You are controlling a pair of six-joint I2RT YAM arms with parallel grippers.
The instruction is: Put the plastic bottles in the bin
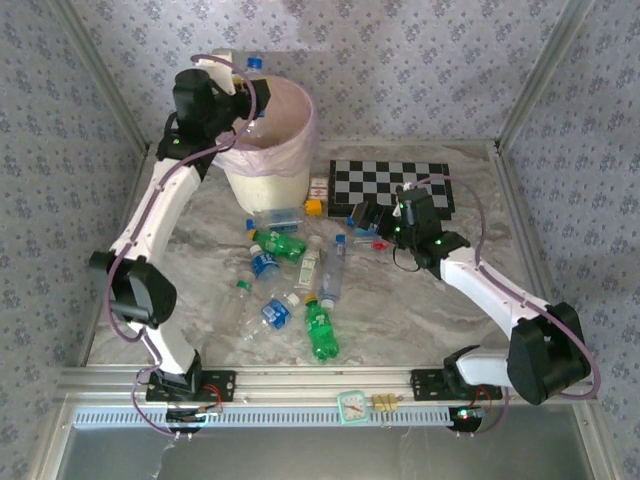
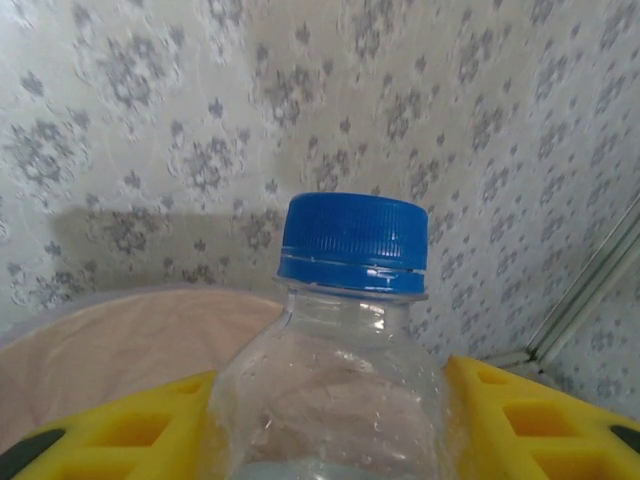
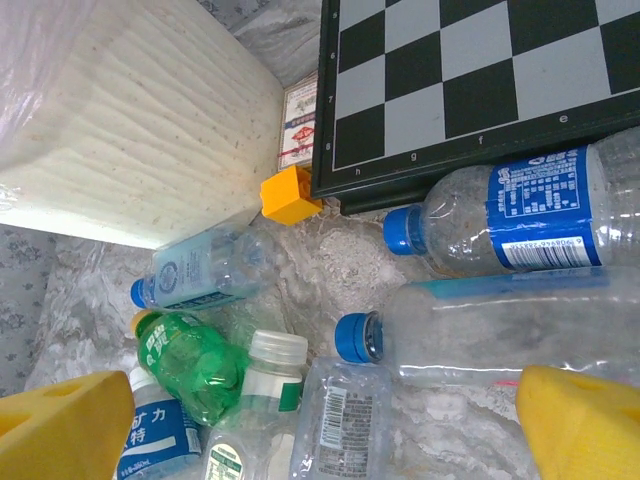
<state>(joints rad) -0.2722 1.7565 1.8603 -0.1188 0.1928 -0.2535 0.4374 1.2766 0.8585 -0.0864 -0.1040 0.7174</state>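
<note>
My left end effector (image 2: 330, 440) is clamped on a clear blue-capped bottle (image 2: 338, 340) over the bin (image 1: 268, 182) rim. My right end effector (image 3: 320, 425) is wide open and empty, low over the other bottles (image 1: 290, 275) on the bench (image 1: 410, 305).

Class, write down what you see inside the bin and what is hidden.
The pink bag liner shows inside the bin. The left fingers, holding a clear blue-capped bottle at the rim, hide its left side; the bottom cannot be seen.
</note>
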